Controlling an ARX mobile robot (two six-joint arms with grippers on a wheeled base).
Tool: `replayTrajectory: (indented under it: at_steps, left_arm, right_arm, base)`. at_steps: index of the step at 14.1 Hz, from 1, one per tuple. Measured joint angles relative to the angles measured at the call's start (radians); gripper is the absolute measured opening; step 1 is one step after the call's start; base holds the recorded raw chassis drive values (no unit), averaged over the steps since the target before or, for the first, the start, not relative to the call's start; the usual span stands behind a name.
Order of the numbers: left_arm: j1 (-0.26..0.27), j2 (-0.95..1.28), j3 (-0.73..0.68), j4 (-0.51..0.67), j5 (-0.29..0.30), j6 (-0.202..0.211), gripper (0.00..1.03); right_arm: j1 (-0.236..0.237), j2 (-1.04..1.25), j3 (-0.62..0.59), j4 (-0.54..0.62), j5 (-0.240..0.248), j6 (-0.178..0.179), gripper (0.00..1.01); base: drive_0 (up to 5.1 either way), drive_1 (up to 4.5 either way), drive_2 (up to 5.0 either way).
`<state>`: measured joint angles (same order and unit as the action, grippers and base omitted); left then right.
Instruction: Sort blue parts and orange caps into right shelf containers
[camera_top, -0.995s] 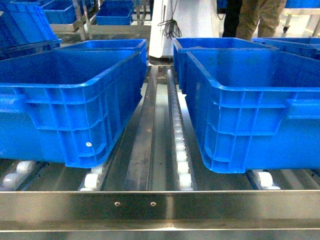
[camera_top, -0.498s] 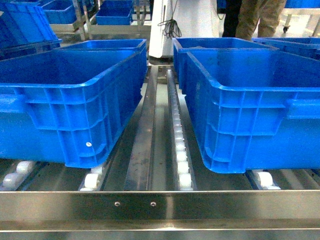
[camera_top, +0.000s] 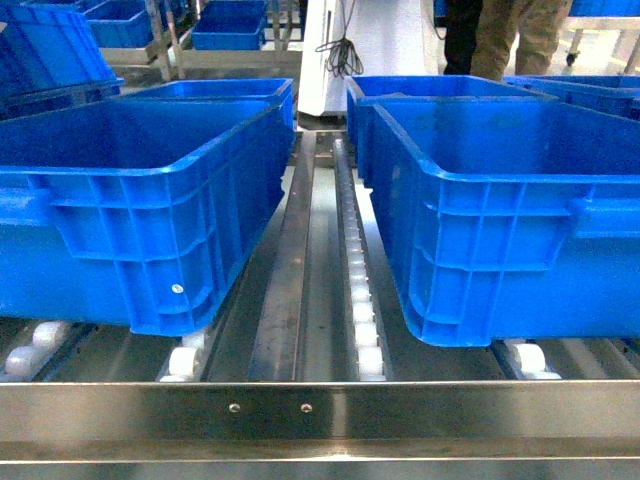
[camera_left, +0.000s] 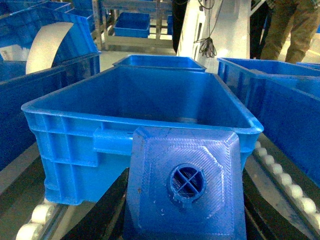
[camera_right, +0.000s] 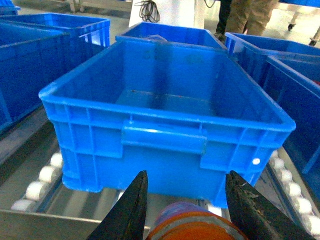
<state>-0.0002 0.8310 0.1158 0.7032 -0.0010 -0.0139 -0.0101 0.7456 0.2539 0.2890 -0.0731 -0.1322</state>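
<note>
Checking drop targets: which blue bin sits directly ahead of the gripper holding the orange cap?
The front right bin, centred ahead of the right gripper and orange cap.

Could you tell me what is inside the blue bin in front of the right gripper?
The bin shows only a bare blue floor, no parts or caps. The strip just behind its near wall is hidden. The right gripper holds an orange cap before it.

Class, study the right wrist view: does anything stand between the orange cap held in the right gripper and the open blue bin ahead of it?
Nothing visible blocks it. The small orange cylinder cap sits between the right gripper fingers, below the large ribbed blue plastic bin. Only the bin's near wall and rim stand ahead, so the cap must rise over them.
</note>
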Motion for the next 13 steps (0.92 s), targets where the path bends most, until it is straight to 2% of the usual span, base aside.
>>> replayTrajectory:
  at_steps: [2, 4, 5, 8, 10, 11, 13]
  left_arm:
    - [0.0, 0.0, 0.0, 0.0, 0.0, 0.0, 0.45]
    - [0.0, 0.0, 0.0, 0.0, 0.0, 0.0, 0.45]
    - [0.0, 0.0, 0.0, 0.0, 0.0, 0.0, 0.45]
    - [0.0, 0.0, 0.0, 0.0, 0.0, 0.0, 0.45]
    - [0.0, 0.0, 0.0, 0.0, 0.0, 0.0, 0.45]
    - [0.0, 0.0, 0.0, 0.0, 0.0, 0.0, 0.45]
    - [0.0, 0.0, 0.0, 0.0, 0.0, 0.0, 0.45]
  right_arm:
    - [-0.004, 0.183, 0.121, 0.094, -0.018, 0.02, 0.41]
    - [0.005, 0.402, 0.27, 0.222, -0.005, 0.023, 0.41]
    - [0.015, 0.507, 0.359, 0.216, -0.012, 0.035, 0.41]
    - [0.056, 0.818, 0.603, 0.204, 0.017, 0.045, 0.41]
    - [0.053, 0.99, 0.765, 0.154, 0.034, 0.056, 0.41]
    - [0.041, 1.056, 0.813, 0.175, 0.03, 0.065, 0.49]
    - [0.001, 1.072, 0.814, 0.209, -0.004, 0.105, 0.75]
  base:
    - [0.0, 0.0, 0.0]
    - [0.0, 0.0, 0.0]
    - [0.0, 0.0, 0.0]
    - [0.0, 0.0, 0.0]
    - [0.0, 0.0, 0.0]
    - [0.0, 0.0, 0.0]
    - [0.0, 0.0, 0.0]
